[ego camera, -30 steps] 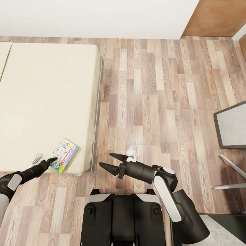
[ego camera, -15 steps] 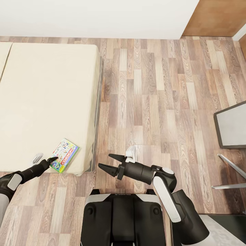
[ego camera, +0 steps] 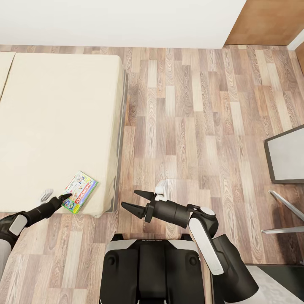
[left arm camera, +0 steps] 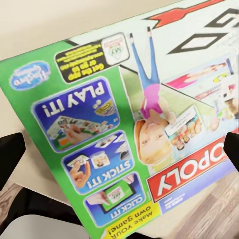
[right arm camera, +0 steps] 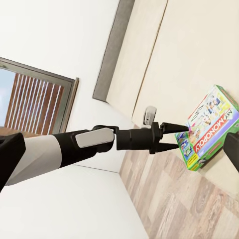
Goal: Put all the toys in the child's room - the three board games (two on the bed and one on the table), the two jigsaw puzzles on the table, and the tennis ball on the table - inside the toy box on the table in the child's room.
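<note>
One Monopoly box (ego camera: 80,191) at beige bed (ego camera: 59,126) corner, left claw (ego camera: 65,197) spread around edge; right claw (ego camera: 135,201) agape, empty, over wood floor (ego camera: 190,126).

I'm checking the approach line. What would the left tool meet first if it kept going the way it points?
The Monopoly board game on the bed. The left tool already straddles the box's near edge, open; actual contact is unclear.
</note>
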Tool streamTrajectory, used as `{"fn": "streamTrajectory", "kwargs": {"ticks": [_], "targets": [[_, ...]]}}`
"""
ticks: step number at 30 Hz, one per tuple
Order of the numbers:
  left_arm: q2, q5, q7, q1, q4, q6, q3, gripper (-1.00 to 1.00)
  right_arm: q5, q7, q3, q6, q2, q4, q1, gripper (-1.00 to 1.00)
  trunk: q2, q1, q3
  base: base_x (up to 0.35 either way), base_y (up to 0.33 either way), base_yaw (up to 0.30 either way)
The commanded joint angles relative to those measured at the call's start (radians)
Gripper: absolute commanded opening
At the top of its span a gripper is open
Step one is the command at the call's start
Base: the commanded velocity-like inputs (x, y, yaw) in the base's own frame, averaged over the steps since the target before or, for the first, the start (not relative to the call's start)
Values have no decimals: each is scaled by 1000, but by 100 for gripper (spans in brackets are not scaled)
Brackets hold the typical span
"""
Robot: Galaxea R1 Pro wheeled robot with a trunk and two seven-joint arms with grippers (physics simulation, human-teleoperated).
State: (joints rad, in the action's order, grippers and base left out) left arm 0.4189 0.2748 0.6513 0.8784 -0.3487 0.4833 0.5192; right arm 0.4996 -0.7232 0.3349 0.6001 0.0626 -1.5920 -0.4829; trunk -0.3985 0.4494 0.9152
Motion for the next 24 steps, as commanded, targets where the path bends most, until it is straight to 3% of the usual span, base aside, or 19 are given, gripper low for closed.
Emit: {"fn": "streamTrajectory", "kwargs": {"ticks": [1, 6, 12, 24], "targets": [[0, 4, 9, 1, 0, 8, 4, 100, 6, 1, -1, 7, 0, 0, 0, 100, -2, 1, 1, 0, 0, 0], [0, 3, 41, 1, -1, 8, -12, 100, 3, 1, -1, 7, 0, 0, 0, 100, -2, 1, 1, 0, 0, 0], [0, 4, 60, 1, -1, 8, -63, 100, 2, 1, -1, 7, 0, 0, 0, 100, -2, 1, 1, 0, 0, 0], [0, 4, 63, 1, -3, 7, -74, 100, 2, 1, -1, 7, 0, 0, 0, 100, -2, 1, 1, 0, 0, 0]]}}
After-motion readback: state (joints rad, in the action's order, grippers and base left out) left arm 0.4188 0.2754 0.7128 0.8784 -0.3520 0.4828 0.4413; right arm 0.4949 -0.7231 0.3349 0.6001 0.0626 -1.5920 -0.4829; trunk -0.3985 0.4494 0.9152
